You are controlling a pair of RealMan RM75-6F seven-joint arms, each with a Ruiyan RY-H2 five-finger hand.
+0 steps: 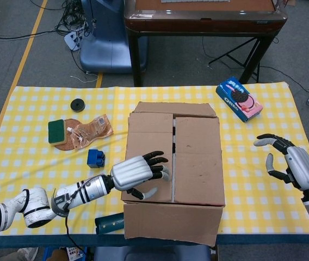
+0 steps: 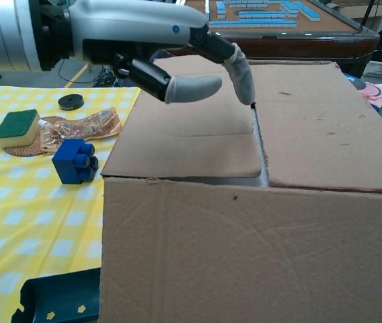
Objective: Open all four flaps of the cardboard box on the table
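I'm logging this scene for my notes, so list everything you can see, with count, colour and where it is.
cardboard box: one, brown, middle of the table, top flaps lying closed
table: one, yellow and white checked cloth
black disc: one, far left of the table
green sponge: one, left, on a brown round mat
clear packet: one, brownish, beside the sponge
blue block: one, left of the box
dark teal tray: one, near edge, left of the box
cookie box: one, blue and pink, far right corner
left hand: silver and black, over the box's left top flap, fingertips near the centre seam
right hand: silver and black, open, right of the box, holding nothing
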